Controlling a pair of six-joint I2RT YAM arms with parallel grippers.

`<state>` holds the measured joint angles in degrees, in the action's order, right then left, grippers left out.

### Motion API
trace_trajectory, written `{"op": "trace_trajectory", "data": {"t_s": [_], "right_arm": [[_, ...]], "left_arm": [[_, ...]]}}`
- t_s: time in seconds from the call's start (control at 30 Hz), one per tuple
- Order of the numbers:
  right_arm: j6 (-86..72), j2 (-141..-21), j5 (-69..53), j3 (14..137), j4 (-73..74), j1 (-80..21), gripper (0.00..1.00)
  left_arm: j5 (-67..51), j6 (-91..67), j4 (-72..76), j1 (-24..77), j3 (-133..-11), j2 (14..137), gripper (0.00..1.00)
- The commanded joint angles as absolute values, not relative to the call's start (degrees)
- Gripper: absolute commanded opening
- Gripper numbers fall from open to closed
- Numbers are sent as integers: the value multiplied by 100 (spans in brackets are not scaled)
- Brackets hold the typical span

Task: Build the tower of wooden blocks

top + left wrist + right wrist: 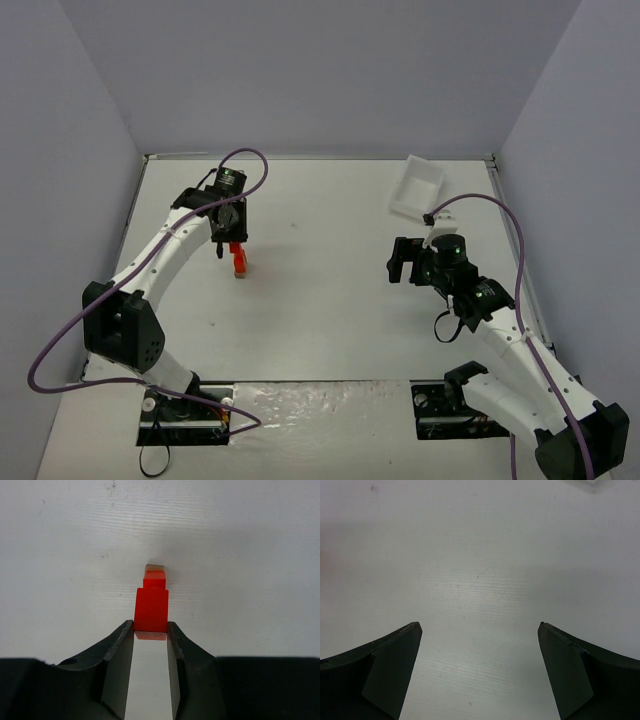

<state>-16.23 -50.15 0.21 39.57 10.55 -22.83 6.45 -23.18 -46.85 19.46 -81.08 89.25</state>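
left gripper (151,629): clamped on top red block of wood block tower (151,607), contact seen only in left wrist view, 1 tan block at far end | top view: tower left of centre on table (330,320), white tray (418,188) far right | right gripper (480,630): spread wide, holding nothing, only bare table between fingers

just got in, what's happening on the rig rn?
The left tool has its jaws closed on a red block, lined up with the small wood block tower on the left side of the table. Whether the block is seated on the stack is unclear. The right tool hangs wide open over the table, holding nothing, near the white tray.
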Motion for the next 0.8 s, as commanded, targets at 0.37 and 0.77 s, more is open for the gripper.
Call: {"op": "trace_trajectory", "data": {"t_s": [0.37, 0.77], "right_arm": [[-1636, -5027, 54, 4113, 817, -2241, 100], [-1637, -5016, 53, 4113, 817, -2241, 100]], "left_arm": [[678, -2312, -4526, 1907, -8262, 8895, 1], [741, -2309, -4529, 1907, -8271, 8886, 8]]}}
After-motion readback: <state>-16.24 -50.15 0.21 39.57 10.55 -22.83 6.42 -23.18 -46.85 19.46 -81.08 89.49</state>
